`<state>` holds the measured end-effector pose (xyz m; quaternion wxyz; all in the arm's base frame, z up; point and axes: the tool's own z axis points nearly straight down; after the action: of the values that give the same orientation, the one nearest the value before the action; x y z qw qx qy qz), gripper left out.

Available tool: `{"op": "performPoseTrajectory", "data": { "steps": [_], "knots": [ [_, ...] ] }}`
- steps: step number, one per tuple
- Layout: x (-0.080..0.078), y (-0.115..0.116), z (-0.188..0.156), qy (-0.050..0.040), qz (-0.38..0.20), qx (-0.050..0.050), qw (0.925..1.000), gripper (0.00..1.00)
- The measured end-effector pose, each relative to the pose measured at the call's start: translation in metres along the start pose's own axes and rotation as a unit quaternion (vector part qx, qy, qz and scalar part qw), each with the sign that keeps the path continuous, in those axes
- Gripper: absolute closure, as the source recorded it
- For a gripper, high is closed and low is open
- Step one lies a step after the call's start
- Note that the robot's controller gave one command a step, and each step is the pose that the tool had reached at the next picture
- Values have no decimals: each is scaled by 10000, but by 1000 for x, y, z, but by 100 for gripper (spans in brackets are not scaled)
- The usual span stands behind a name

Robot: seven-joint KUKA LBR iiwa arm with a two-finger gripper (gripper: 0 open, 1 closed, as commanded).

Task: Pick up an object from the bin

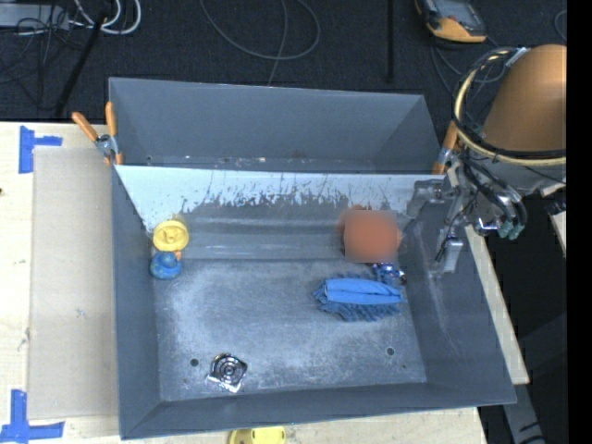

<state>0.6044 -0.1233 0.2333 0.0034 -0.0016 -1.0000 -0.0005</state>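
My gripper (448,248) hangs over the bin's right sloping wall, with nothing seen in it. Nearest to it, a little to its left, is a brownish-orange block (372,234) on the bin floor near the back wall. A small shiny blue thing (388,273) lies just below the block. Beside that, a blue ribbed, cloth-like piece (359,298) lies flat on the floor, below and left of the gripper.
A yellow disc on a small blue base (168,248) stands at the far left of the floor. A crumpled silver piece (226,371) lies near the front left corner. The arm comes in over the right rim.
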Motion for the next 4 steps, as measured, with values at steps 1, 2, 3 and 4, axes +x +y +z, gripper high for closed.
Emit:
{"op": "performPoseTrajectory", "data": {
  "steps": [1, 2, 3, 4],
  "knots": [
    [-1, 1, -5, -38, -12, 6, 10000, 0],
    [-14, 26, 47, -74, 253, 7, 9997, 0],
    [8, 30, 96, -34, -164, 4, 9999, 0],
    [20, 67, 138, -40, -165, 8, 9999, 0]
  ]
}}
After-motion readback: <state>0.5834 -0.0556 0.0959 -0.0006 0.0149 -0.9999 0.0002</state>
